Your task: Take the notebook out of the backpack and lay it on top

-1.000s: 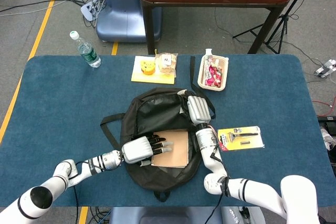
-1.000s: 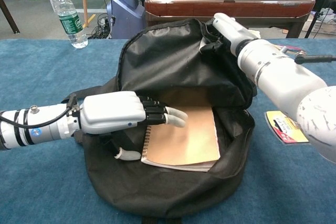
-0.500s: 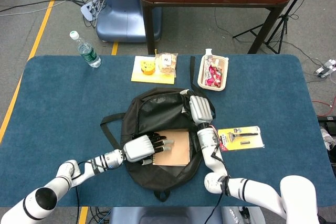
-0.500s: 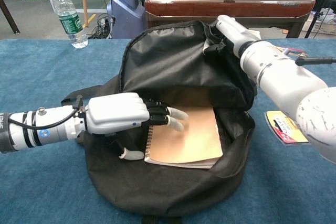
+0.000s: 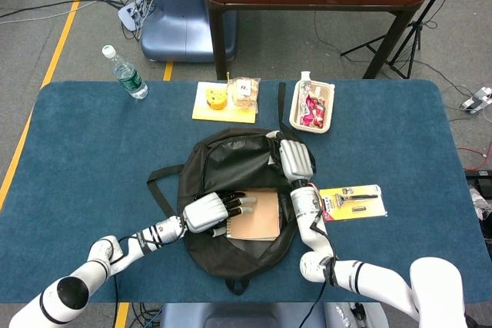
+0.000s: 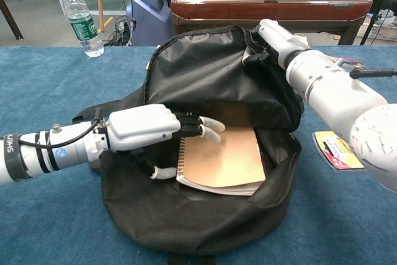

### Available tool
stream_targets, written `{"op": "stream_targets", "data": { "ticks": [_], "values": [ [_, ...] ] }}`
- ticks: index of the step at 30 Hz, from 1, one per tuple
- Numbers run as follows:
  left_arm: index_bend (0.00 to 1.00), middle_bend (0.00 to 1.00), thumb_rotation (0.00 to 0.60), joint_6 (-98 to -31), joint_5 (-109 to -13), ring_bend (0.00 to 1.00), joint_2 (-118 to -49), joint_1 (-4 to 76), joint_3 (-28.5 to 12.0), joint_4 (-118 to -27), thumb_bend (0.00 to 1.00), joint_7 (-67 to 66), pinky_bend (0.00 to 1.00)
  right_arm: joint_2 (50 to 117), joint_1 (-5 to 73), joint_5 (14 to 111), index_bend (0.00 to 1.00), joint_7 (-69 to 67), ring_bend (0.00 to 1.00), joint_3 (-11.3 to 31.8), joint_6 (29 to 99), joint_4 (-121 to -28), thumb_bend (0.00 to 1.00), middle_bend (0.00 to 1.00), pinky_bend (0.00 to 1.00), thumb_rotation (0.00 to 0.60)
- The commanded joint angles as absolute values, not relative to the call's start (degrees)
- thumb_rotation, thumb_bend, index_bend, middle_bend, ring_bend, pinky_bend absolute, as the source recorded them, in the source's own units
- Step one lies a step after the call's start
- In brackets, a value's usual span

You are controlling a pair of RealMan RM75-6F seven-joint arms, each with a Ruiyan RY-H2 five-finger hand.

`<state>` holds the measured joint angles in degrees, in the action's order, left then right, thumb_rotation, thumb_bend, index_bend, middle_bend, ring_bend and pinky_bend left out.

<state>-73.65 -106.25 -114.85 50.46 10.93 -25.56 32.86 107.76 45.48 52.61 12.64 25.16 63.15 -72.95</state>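
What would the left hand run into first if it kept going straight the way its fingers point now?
Probably the right forearm, or the black fabric backpack's wall beside it. The left hand grips the brown spiral notebook by its bound edge, fingers pointing across the cover toward that side. Depth is unclear.

Blue table (image 5: 69, 159); backpack (image 5: 231, 163); bottle (image 5: 124, 72); snack tray (image 5: 313, 105); razor pack (image 5: 351, 200)

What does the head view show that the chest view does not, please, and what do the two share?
Only the head view shows the snack packets and the pink-filled tray behind the backpack, and the whole razor pack. Only the chest view shows the left hand's thumb under the notebook's spiral edge. Both show the left hand gripping the notebook, the right hand holding the backpack open, and the water bottle.
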Motion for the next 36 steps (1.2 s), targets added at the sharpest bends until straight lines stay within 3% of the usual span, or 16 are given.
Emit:
{"op": "stream_targets", "data": {
  "ticks": [1,5,10,15,21,36],
  "values": [
    [0.18,0.07,0.6,-73.6,-106.1,0.08,-115.0,50.6,11.0,-25.5,0.41,33.1,0.17,107.9,45.5,52.5,0.57,12.6,0.23,25.2,63.1,-72.7,0.98,0.28,0.32,0.6],
    [0.23,0.07,0.6,-73.8,-106.0,0.08,-115.1,50.7,11.0,-25.6,0.47,33.6,0.17,108.0,45.6,52.5,0.57,12.6,0.23,25.2,63.0,-72.4,0.98,0.28,0.32,0.6],
    [0.42,0.08,0.6,-74.5,-106.1,0.08,-114.9,50.7,11.4,-26.2,0.5,35.2,0.17,107.8,45.6,52.4,0.57,12.6,0.23,25.5,63.0,-72.1,0.98,0.28,0.32,0.6],
    [0.56,0.18,0.6,-77.1,-106.3,0.1,-114.3,50.1,11.6,-27.2,0.51,36.0,0.17,107.5,45.6,52.3,0.57,12.3,0.23,25.6,62.7,-71.8,0.98,0.28,0.32,0.6],
    [0.6,0.42,0.6,-81.3,-106.1,0.3,-112.3,48.9,11.3,-30.6,0.52,37.9,0.19,107.0,45.4,52.3,0.57,12.2,0.23,25.3,62.3,-71.8,0.98,0.28,0.32,0.6],
    [0.62,0.6,0.6,-91.6,-105.0,0.45,-101.5,46.1,8.1,-48.3,0.52,38.8,0.31,104.8,43.7,52.7,0.57,10.5,0.23,24.1,61.1,-73.3,0.98,0.27,0.31,0.6]
  ]
}}
